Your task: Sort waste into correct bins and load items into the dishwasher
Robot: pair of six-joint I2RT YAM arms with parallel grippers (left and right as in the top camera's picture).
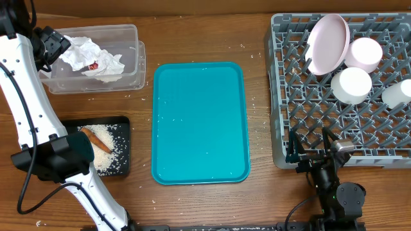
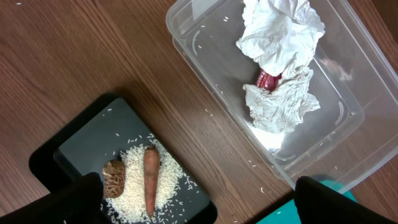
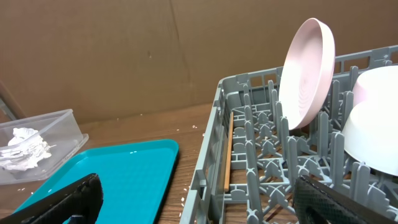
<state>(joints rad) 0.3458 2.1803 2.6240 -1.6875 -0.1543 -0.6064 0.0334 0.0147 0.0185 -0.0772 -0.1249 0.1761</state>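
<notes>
The clear tub (image 1: 137, 64) at the back left holds the crumpled napkin (image 1: 93, 52) and the red wrapper (image 1: 94, 66); all three also show in the left wrist view, tub (image 2: 205, 68), napkin (image 2: 280, 37), wrapper (image 2: 268, 79). The black tray (image 1: 122, 125) holds rice (image 2: 134, 180), a carrot (image 2: 150, 180) and a brown lump (image 2: 114, 177). The grey rack (image 1: 282, 96) holds the pink plate (image 1: 327, 43), two bowls (image 1: 364, 53) (image 1: 351, 85) and a cup (image 1: 398, 93). My left gripper (image 1: 50, 45) (image 2: 199, 208) is open and empty above the tub's left end. My right gripper (image 1: 313, 149) (image 3: 199, 205) is open and empty at the rack's front edge.
The teal tray (image 1: 199, 122) lies in the middle with nothing on it. Loose rice grains are scattered on the wooden table (image 1: 257, 51). A brown cardboard wall (image 3: 124, 50) stands behind the table.
</notes>
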